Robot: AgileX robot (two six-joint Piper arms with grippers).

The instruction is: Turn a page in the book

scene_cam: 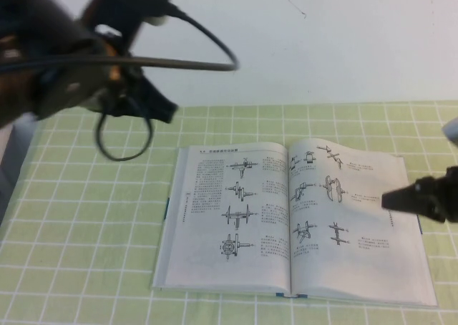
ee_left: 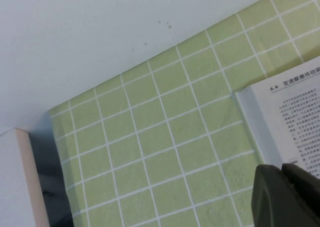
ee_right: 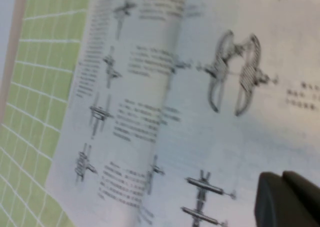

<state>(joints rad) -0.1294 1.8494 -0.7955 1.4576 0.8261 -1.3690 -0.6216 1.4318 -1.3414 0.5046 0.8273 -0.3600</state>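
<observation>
The book point(scene_cam: 236, 217) lies open and flat on the green checked cloth. Its left-hand leaf has a text column and four shaft diagrams. The right-hand page point(scene_cam: 351, 217) has text and black machine-part drawings. My right gripper point(scene_cam: 390, 200) is shut and empty, its tip over the right page near the outer edge; in the right wrist view it point(ee_right: 272, 179) hovers above the drawings on the page point(ee_right: 210, 112). My left gripper point(scene_cam: 168, 114) is shut and raised above the cloth, beyond the book's far left corner point(ee_left: 280, 117); it shows in the left wrist view point(ee_left: 280, 169).
The green checked cloth point(scene_cam: 93, 217) covers the table up to a white back wall point(scene_cam: 322, 39). A black cable loops under the left arm point(scene_cam: 125, 135). A pale panel stands at the table's left edge point(ee_left: 20, 182).
</observation>
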